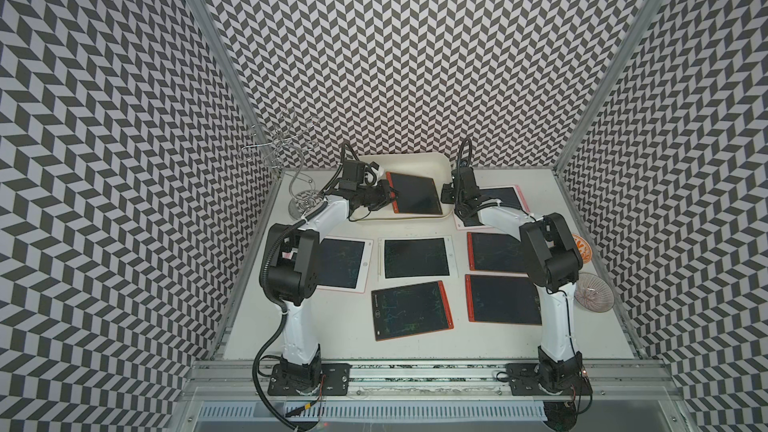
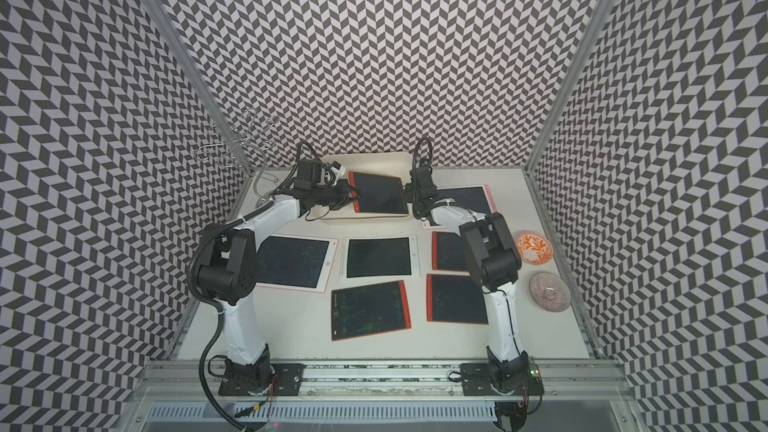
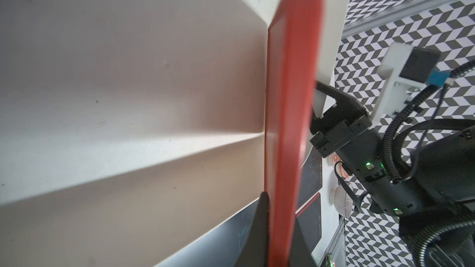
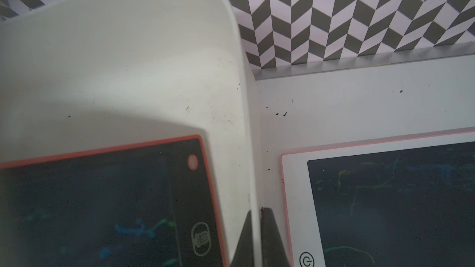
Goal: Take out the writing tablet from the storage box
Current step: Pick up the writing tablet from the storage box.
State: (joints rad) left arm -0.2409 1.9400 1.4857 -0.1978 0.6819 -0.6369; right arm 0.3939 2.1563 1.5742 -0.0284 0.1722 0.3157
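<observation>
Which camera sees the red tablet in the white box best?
In both top views nearly the whole red tablet shows inside the storage box. The left wrist view shows only its blurred red edge; the right wrist view, one corner.

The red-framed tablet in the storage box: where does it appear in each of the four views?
A top view: red-framed tablet, upper middle, inside the storage box.
A top view: the same spot, shifted slightly left.
Left wrist: its red edge, close and blurred, against the box's inner wall.
Right wrist: its corner and dark screen, beside the box wall.
Shared landmark: the cream storage box, in all four.
</observation>
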